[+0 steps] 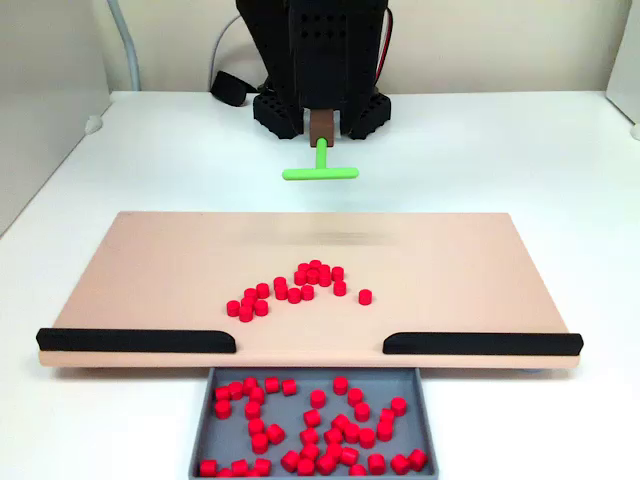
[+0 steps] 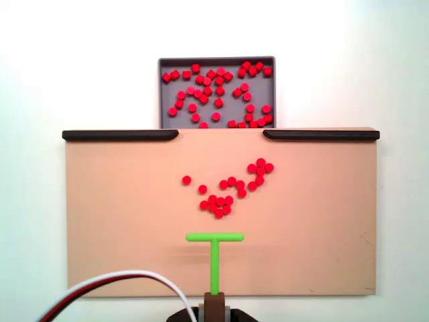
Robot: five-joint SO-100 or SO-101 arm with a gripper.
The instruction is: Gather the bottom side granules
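Starting with a fixed view from the front of the board: the arm is sitting at the far end of the white table, and its gripper is pointing our way with the green T-bar sticking out of it, crossbar leading. The jaws are closed on the stem of that pusher; they need it rigid so the crossbar can act as a blade. The bar is hanging above the tan board, inside its far edge. The granules are lying loose on the board in a rough arch, one stray off to the right in this view. Two black rails are guarding the near edge and leaving a gap in the middle, and right under that gap the grey tray is waiting, already carrying plenty of red pellets.

Switching to another fixed view, looking down from the arm's side: the gripper is gripping the foot of the T-bar, and the crossbar is sitting just behind the granules, lined up with the lowest clump. The cluster is spreading up and right toward the gap between the rails, with the tray beyond. That setup looks made for funnelling: I'd judge the gathering is not yet begun on this batch.
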